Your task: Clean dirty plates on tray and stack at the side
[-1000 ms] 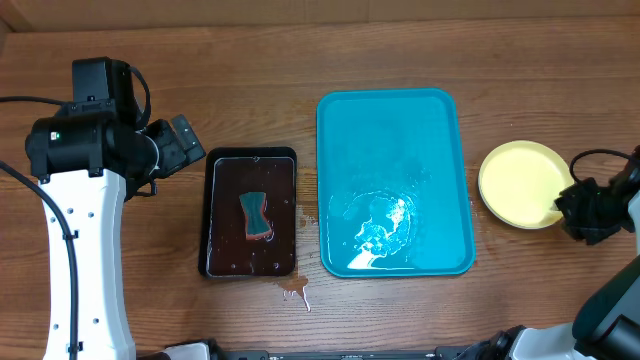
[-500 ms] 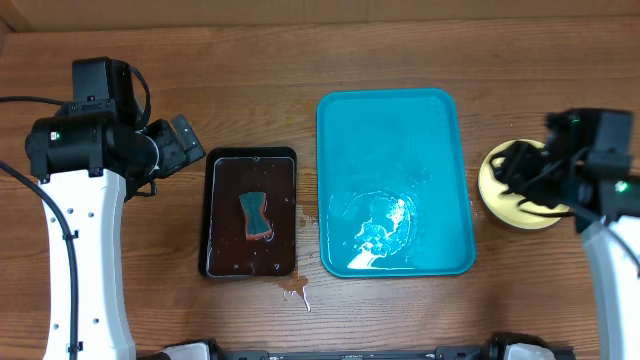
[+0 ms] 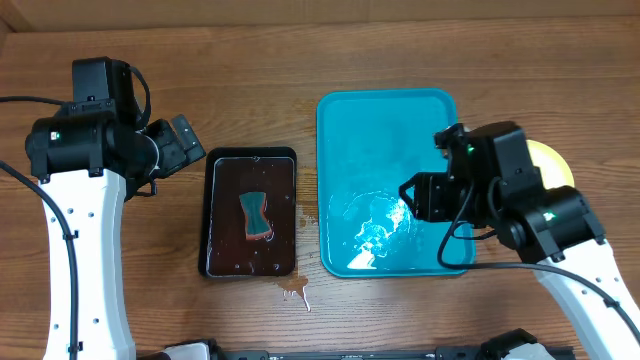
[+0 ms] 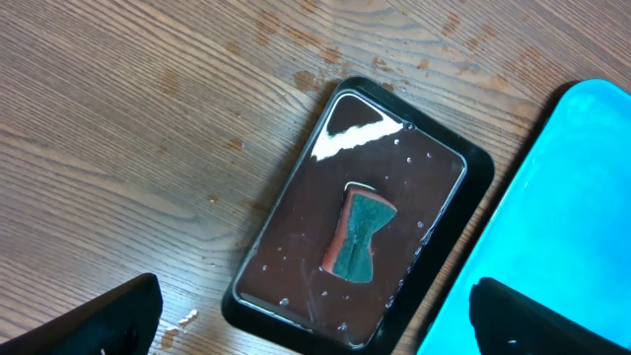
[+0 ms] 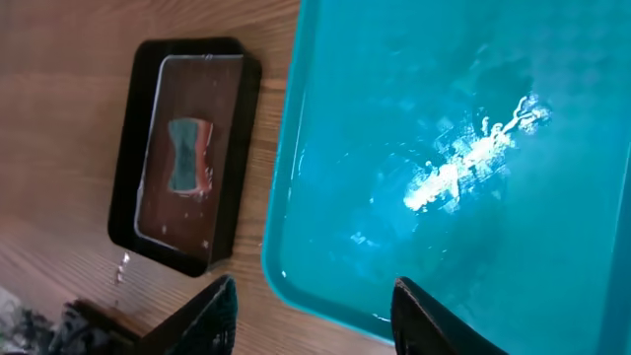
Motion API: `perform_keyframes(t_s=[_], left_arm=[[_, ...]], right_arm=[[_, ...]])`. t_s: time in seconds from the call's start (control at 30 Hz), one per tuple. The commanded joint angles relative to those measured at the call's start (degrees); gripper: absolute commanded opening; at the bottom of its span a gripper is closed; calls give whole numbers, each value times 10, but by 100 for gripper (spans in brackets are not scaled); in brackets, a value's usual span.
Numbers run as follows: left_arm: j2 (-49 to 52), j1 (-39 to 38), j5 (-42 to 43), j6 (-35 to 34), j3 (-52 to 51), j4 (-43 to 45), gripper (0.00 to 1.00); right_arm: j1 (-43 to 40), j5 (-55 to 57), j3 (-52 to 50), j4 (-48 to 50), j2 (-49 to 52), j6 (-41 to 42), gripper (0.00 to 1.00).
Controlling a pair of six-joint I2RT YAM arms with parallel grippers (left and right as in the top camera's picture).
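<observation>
The pale yellow round plastic plate (image 3: 556,166) sits just right of the turquoise rectangular plastic tray (image 3: 380,130), mostly hidden by your right arm (image 3: 520,190). The tray holds only water (image 3: 375,235), and its long axis runs away from you. Your right gripper (image 5: 314,318) hangs over it, spread and empty, on the nearer arm. The left gripper (image 4: 315,323), likewise spread, overlooks the small black sponge tray (image 3: 252,153). No legible writing.

The turquoise tray (image 3: 390,125) lies flat on the wooden tabletop (image 3: 250,60), its long side running away from the robot, with rounded corners and a raised rim all round. Its floor is wet (a glinting puddle of water (image 3: 378,228) sits toward the near end). Just beyond its right rim a pale yellow plate (image 3: 553,163) lies on the tabletop; only a curved sliver shows.
</observation>
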Motion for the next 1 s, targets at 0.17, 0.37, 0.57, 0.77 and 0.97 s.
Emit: perform_keyframes(t_s=[0.17, 0.37, 0.57, 0.77, 0.97], left_arm=[[1, 3, 2, 7, 9, 0, 100], [1, 3, 2, 7, 9, 0, 100], [1, 3, 2, 7, 9, 0, 100], [1, 3, 2, 7, 9, 0, 100], [1, 3, 2, 7, 9, 0, 100]], right_arm=[[10, 18, 13, 5, -2, -4, 55], [10, 24, 13, 6, -2, -4, 72], [10, 39, 13, 7, -2, -4, 100], [10, 39, 13, 7, -2, -4, 100], [10, 39, 13, 7, -2, -4, 100]])
